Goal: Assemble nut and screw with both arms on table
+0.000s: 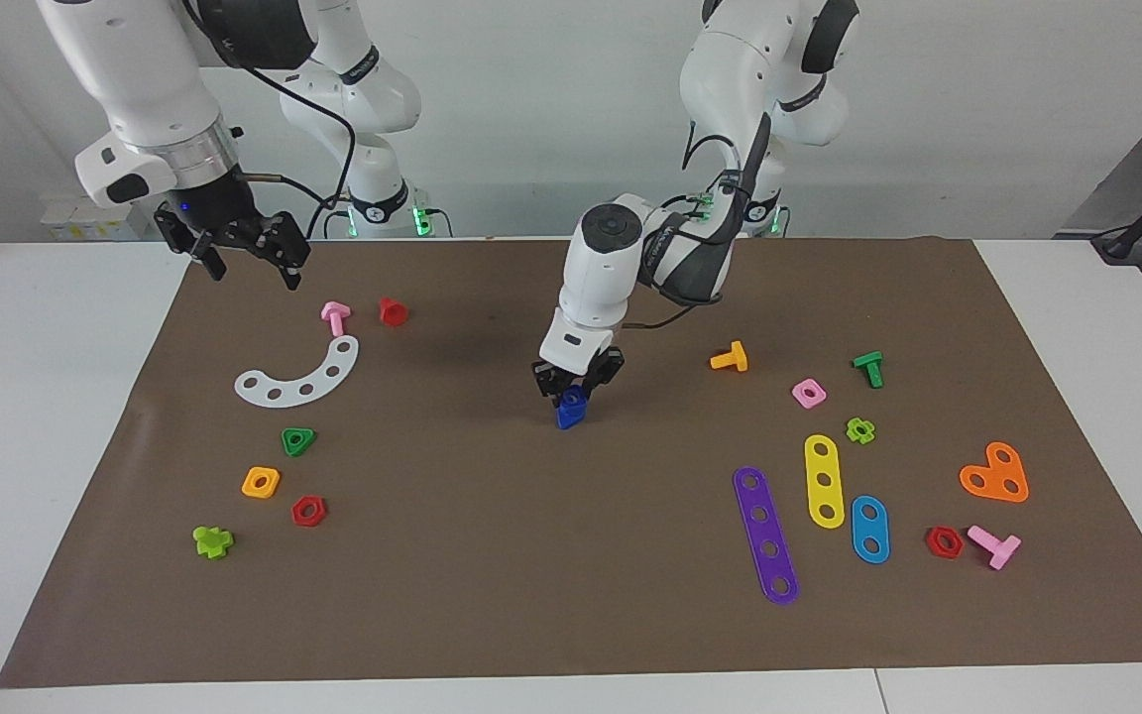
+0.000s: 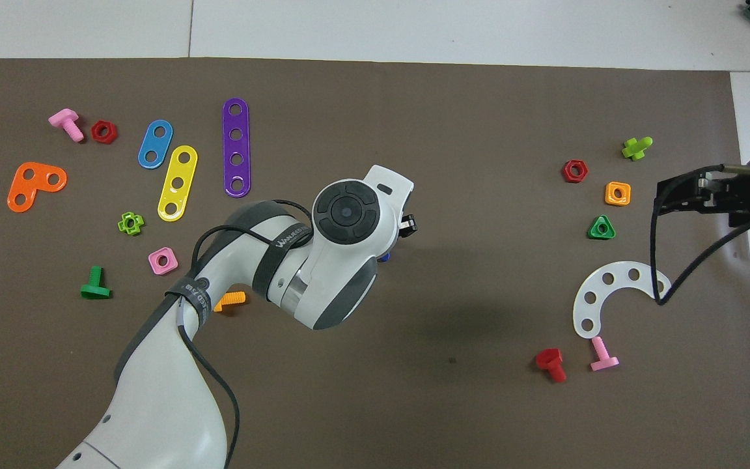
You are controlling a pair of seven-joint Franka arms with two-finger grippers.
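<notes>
The dark blue screw (image 1: 571, 409) stands on the brown mat (image 1: 492, 555) of the table, near its middle. My left gripper (image 1: 574, 393) reaches down from above and its fingers are closed around the screw's upper part. I cannot make out a separate blue nut; it may be on the screw or hidden by the fingers. In the overhead view the left arm's wrist (image 2: 346, 212) covers the screw except for a blue sliver (image 2: 385, 258). My right gripper (image 1: 249, 266) is open and empty, raised over the mat at the right arm's end; it also shows in the overhead view (image 2: 691, 195).
At the right arm's end lie a white curved strip (image 1: 303, 377), pink (image 1: 335, 316) and red (image 1: 393, 311) bolts, a green triangular nut (image 1: 298, 440) and an orange nut (image 1: 261, 482). At the left arm's end lie an orange bolt (image 1: 730, 357), a pink nut (image 1: 809, 394) and coloured strips (image 1: 765, 534).
</notes>
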